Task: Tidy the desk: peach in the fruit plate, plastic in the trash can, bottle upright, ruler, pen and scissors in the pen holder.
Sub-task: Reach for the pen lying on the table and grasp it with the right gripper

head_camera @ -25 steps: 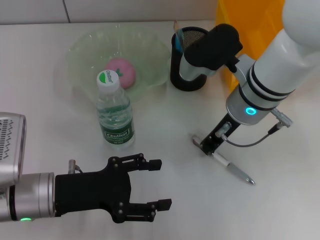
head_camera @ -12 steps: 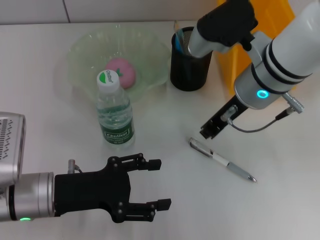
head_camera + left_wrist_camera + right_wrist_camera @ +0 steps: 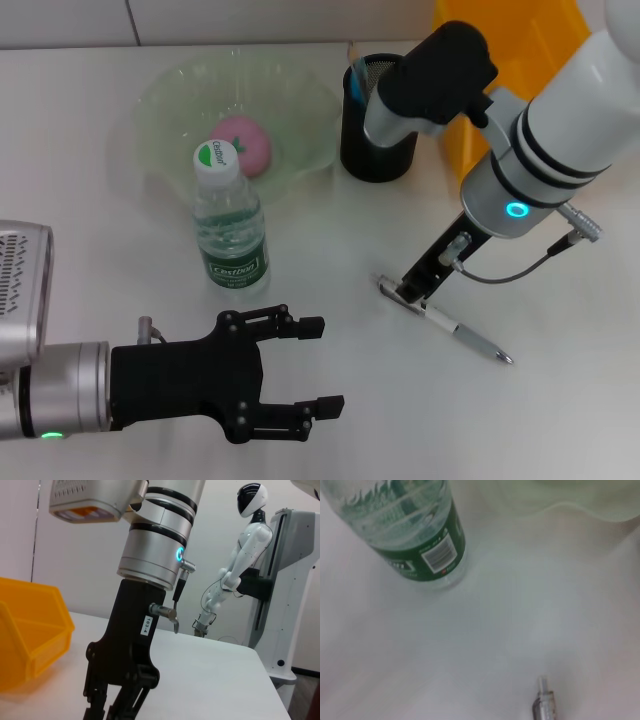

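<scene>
On white desk [image 3: 330, 240], pen [image 3: 450, 325], upright bottle [image 3: 229, 222], right gripper [image 3: 412, 293] above pen

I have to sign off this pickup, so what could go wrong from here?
The pen lies flat on the desk, so the right hand, low over one end, may only pinch that end and let it swing or slip. The pen holder already holds items; inserting could snag.
</scene>
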`<move>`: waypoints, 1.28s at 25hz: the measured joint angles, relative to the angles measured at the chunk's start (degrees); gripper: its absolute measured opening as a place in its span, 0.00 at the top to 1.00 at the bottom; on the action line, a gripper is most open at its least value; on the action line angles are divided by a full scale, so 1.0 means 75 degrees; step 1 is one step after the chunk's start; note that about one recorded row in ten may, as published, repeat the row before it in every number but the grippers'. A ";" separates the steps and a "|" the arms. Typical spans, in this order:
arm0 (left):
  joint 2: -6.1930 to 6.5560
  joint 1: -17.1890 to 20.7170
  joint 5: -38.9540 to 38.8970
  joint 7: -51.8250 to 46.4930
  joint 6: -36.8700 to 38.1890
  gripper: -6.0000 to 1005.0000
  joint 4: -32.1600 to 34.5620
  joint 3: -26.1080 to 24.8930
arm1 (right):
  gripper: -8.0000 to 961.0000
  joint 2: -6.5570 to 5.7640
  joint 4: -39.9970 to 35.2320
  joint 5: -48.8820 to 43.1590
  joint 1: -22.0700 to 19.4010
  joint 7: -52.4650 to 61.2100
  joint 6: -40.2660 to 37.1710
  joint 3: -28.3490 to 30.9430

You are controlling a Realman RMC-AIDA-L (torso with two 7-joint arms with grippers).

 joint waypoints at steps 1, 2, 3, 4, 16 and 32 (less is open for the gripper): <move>0.0000 -0.0001 0.0000 -0.0004 0.0000 0.19 0.0003 0.0000 | 0.68 0.0000 0.0011 0.0000 0.0008 -0.0010 0.0013 -0.0048; 0.0000 -0.0001 0.0001 -0.0005 0.0000 0.19 0.0008 0.0000 | 0.68 0.0001 0.0025 0.0000 0.0020 -0.0025 0.0044 -0.0120; 0.0000 -0.0001 0.0000 -0.0009 0.0000 0.19 0.0017 0.0000 | 0.68 0.0002 0.0070 0.0000 0.0046 -0.0033 0.0101 -0.0207; 0.0000 -0.0001 0.0001 -0.0010 0.0000 0.19 0.0024 0.0000 | 0.68 0.0002 0.0119 0.0000 0.0070 -0.0033 0.0131 -0.0223; 0.0000 -0.0003 -0.0009 -0.0023 0.0000 0.19 0.0034 -0.0001 | 0.69 0.0020 0.0603 0.0027 0.0234 -0.0033 0.0352 -0.0256; -0.0011 -0.0013 -0.0012 -0.0023 -0.0001 0.19 0.0045 0.0000 | 0.70 0.0038 0.0980 0.0072 0.0428 -0.0010 0.0475 -0.0432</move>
